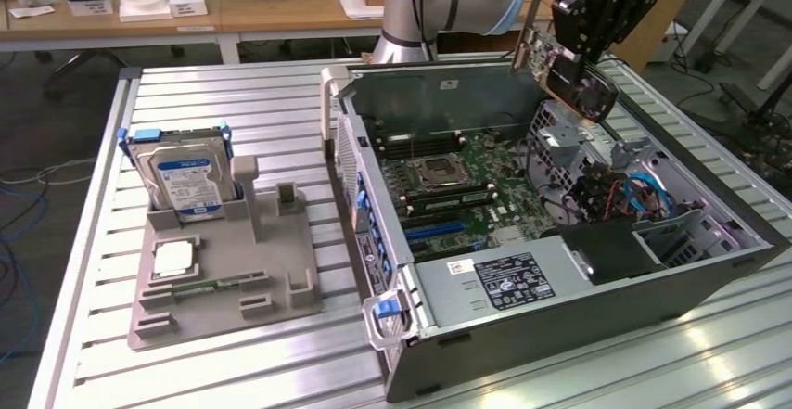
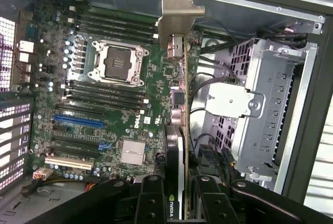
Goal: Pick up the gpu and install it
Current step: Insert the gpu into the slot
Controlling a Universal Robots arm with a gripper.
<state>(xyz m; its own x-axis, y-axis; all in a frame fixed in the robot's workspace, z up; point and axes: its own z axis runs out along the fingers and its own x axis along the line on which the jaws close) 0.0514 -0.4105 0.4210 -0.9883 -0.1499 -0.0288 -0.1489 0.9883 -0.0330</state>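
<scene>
On the exterior view's left, the grey holder [image 1: 229, 284] sits on the table [image 1: 223, 372], with a hard drive [image 1: 185, 182] standing in it and a memory stick [image 1: 204, 287] lying flat at its near end. In the centre is the open computer case [image 1: 569, 321], its motherboard [image 1: 458, 182] facing up. Over its far right corner the end effector [image 1: 581, 52] pinches the gpu [image 1: 584, 92], which hangs tilted in the air and touches nothing below.

From the wrist, the card runs edge-on between the fingers [image 2: 151, 203]. It sits over the seam between motherboard and drive cage [image 2: 260, 109], well apart from the blue slot [image 2: 78, 121].

The danger, I'd judge, is that a card this tilted clips the cage or the cables [image 1: 644, 191], or meets its slot crooked and jams. A narrow pinch could also let it pivot.

It's a thin green board with a black cooler on one face and a silver bracket [image 2: 179, 10] at the far end. The grip seems to sit at the cooler end, though it's dark there.
</scene>
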